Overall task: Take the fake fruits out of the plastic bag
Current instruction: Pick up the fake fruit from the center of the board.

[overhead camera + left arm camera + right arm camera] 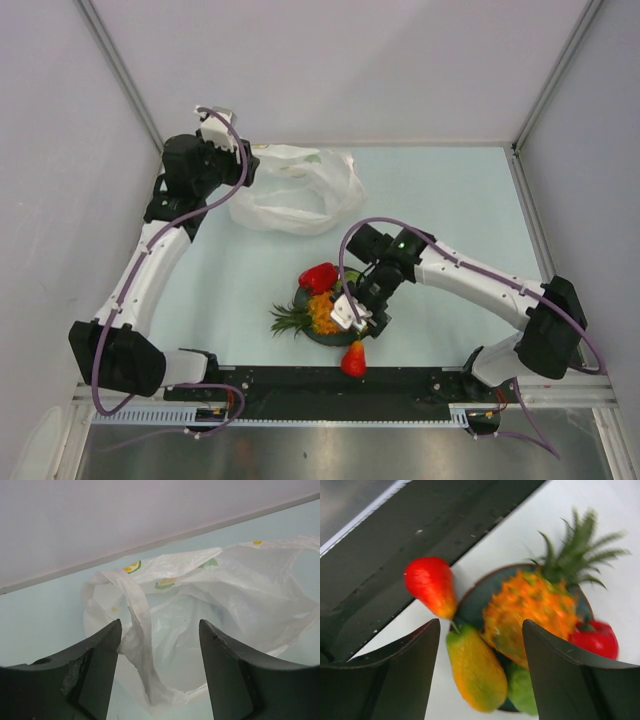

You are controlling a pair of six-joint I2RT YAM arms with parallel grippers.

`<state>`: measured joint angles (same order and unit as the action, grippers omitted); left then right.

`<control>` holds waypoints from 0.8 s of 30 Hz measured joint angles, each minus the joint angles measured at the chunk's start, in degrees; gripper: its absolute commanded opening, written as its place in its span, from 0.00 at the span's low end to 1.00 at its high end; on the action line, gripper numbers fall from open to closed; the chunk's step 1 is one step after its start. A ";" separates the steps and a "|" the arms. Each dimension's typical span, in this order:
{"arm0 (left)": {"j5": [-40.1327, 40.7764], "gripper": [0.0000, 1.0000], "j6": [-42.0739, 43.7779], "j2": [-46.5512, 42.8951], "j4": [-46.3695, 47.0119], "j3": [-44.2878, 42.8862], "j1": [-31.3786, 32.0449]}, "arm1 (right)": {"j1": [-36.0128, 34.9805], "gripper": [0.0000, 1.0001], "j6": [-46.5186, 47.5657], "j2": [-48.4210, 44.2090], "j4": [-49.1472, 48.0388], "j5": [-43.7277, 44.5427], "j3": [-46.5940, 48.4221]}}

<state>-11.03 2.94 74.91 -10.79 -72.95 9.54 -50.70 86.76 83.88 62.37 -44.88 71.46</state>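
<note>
Seeing plastic bag (295, 190) crumpled on the table (450, 200) at 11 o'clock from the dark plate (325, 338), with left gripper (160, 624) spread wide just short of a loop handle, gripping nothing. Over the plate: right gripper (481, 625), fingers apart, empty, above pineapple (530, 605) (crown toward 9 o'clock in top view), mango (475, 667), small green fruit (522, 690), red fruit (594, 637) at the 12 o'clock rim. Also seeing red pear-shaped fruit (354, 358) off the plate at 5 o'clock, by the black rail (300, 380).
</note>
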 measured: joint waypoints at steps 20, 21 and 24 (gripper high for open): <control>-1.40 0.70 -1.51 -5.07 -0.02 5.88 0.00 | -10.34 0.65 8.61 11.26 -2.27 0.57 -6.03; -1.42 0.70 -1.51 -5.07 -0.02 5.90 0.00 | -10.45 0.64 8.63 11.87 -2.23 0.87 -6.05; -1.40 0.70 -1.51 -5.07 0.02 5.90 0.00 | -10.97 0.58 8.72 13.40 -1.77 1.79 -6.10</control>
<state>-12.43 1.43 69.84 -10.76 -67.05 9.54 -61.67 95.48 97.27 60.60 -43.09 65.36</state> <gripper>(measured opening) 0.702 0.635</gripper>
